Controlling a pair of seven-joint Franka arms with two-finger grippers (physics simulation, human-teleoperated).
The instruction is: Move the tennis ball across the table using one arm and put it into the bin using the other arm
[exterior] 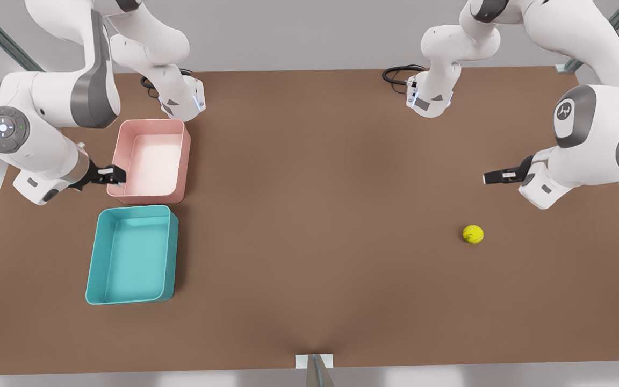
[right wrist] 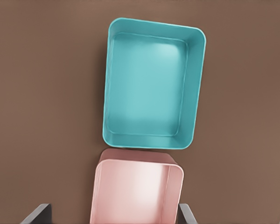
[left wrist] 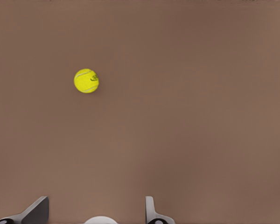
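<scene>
Table bare between left gripper and right gripper, jaws wide, empty.

My left gripper hangs at the front view's right, fingers spread apart, nothing between them; my right gripper hangs at the front view's left, fingers likewise parted and empty.

The large flat brown rectangular bench carries a small yellow-green fuzzy tennis ball toward the front view's right and, well apart at the left, a teal low-walled plastic bin just beside a pink plastic tray.
</scene>
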